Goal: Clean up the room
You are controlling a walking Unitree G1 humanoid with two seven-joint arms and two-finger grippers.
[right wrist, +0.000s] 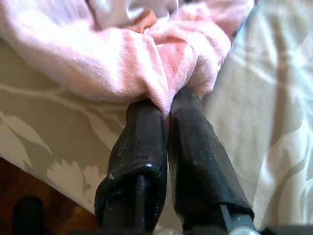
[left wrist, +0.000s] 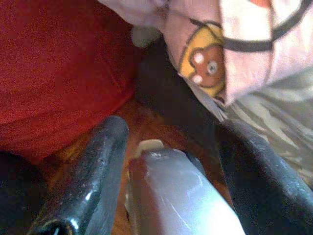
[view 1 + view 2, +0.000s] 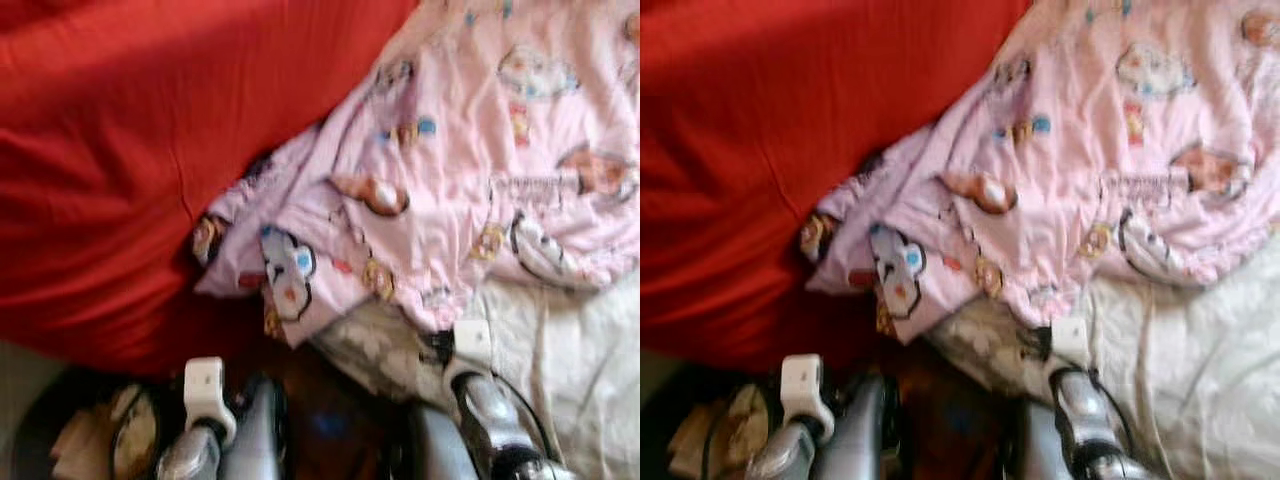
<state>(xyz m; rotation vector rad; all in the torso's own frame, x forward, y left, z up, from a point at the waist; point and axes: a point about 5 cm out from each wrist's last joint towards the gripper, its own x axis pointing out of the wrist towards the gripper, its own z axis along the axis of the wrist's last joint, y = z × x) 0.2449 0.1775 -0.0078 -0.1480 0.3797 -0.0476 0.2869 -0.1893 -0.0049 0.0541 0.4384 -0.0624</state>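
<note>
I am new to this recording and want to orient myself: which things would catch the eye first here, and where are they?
First comes the pink cartoon-print blanket, crumpled across the upper right. Beside it, a large red cover spreads over the upper left. At the blanket's lower edge the right end effector is pinched shut on a fold of the pink cloth, above a pale leaf-patterned sheet, while the left end effector hangs open near the red cover.

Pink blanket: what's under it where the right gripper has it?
Under the pink blanket lies a pale sheet with a leaf print, bare below the fold pinched by the right gripper. To its left it overlaps the red cover. Anything further beneath is covered.
</note>
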